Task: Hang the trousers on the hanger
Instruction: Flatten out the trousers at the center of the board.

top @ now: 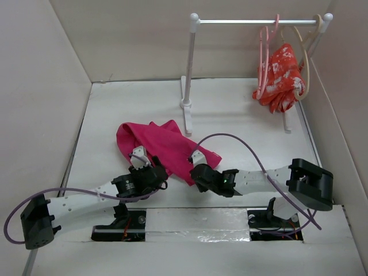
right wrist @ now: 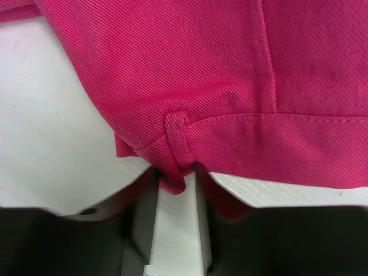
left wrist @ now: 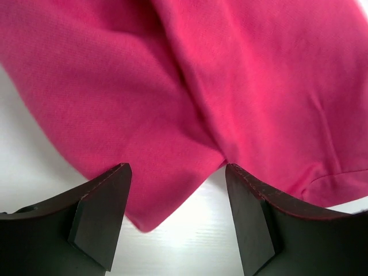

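Trousers (top: 167, 144): crumpled in a heap on the table (top: 241, 115), left of centre, just in front of the left post of the rail (top: 259, 22)

Hanger (top: 263, 57): hooked on the rail at the far right, just beside a red-orange garment (top: 282, 75); well apart from the trousers

Left gripper (top: 140, 155): low at the near left edge of the heap; fingers stand wide apart with nothing clamped

Left wrist view: a folded corner of the trousers (left wrist: 172, 86) reaches down into the gap of the left gripper (left wrist: 177, 168); it touches neither finger that can be seen, and white table shows below it

Right gripper (top: 196, 156): low at the near right edge of the heap, across the cloth from the left one

Right wrist view: a stitched band of the trousers (right wrist: 230, 86) lies across the tips of the right gripper (right wrist: 175, 172), and a small fold by the loop dips between them

Right fingers: a narrow gap, table visible in it; cannot tell whether the fold is clamped or only resting there
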You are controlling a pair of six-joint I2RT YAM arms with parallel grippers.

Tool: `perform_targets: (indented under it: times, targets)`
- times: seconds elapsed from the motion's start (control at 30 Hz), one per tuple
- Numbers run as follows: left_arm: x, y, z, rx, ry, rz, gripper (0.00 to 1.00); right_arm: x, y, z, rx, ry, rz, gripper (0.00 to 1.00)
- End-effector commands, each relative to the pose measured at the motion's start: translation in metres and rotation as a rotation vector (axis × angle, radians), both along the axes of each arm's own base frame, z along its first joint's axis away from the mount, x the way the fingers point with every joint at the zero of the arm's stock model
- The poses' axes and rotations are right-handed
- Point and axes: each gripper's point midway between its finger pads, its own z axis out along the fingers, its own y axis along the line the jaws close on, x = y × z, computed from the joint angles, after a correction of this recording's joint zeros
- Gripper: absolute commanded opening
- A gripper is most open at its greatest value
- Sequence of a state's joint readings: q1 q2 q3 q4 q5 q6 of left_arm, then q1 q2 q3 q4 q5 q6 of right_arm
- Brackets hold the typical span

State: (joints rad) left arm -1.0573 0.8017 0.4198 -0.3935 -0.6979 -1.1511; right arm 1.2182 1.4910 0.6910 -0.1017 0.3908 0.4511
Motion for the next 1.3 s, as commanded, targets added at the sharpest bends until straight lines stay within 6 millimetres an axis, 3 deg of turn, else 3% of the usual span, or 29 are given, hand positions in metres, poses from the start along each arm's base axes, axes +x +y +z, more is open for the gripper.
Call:
perform_targets:
  times: [0.0,0.07,0.17,0.3,0.47,0.63,0.8,0.83,0.87,0.93,0.97,1.13,1.2,1.27]
  targets:
    - [0.002,0.011,0.013,-0.024,-0.046,0.155,0.64,0.015,0.017,0.025,0.11,-0.058,-0.054,0.29]
    - [-0.004,0.013,0.004,-0.003,-0.029,0.181,0.65,0.017,0.012,0.032,0.118,-0.073,-0.078,0.12]
    - [-0.01,0.013,-0.006,0.05,-0.001,0.185,0.7,0.025,0.0,0.058,0.159,-0.121,-0.123,0.03]
    - [-0.015,0.017,-0.02,0.032,0.035,0.23,0.7,0.039,-0.027,0.102,0.214,-0.193,-0.21,0.0]
    - [-0.009,0.016,-0.012,-0.025,-0.023,0.231,0.71,0.055,-0.056,0.172,0.387,-0.278,-0.269,0.0]
    - [0.022,0.002,0.002,-0.086,-0.081,0.196,0.75,0.054,-0.068,0.223,0.494,-0.329,-0.255,0.0]
    - [0.056,0.027,-0.007,-0.024,-0.075,0.244,0.58,0.051,-0.084,0.258,0.505,-0.369,-0.27,0.0]
    - [0.064,0.027,-0.002,-0.039,-0.086,0.249,0.44,0.046,-0.087,0.269,0.525,-0.382,-0.26,0.0]
    - [0.068,0.03,0.001,-0.034,-0.088,0.253,0.37,0.045,-0.091,0.285,0.554,-0.398,-0.261,0.0]
    - [0.08,0.038,0.009,-0.026,-0.11,0.281,0.16,0.039,-0.097,0.297,0.562,-0.405,-0.255,0.0]
    - [0.083,0.042,0.011,-0.025,-0.116,0.293,0.0,0.034,-0.1,0.305,0.575,-0.413,-0.246,0.0]
    - [0.099,0.069,0.018,-0.008,-0.116,0.324,0.0,0.015,-0.106,0.34,0.606,-0.407,-0.197,0.0]
    - [0.102,0.086,0.036,-0.004,-0.15,0.387,0.0,-0.003,-0.097,0.352,0.643,-0.377,-0.117,0.0]
    - [0.102,0.098,0.054,0.015,-0.181,0.402,0.0,-0.017,-0.096,0.38,0.722,-0.37,-0.06,0.0]
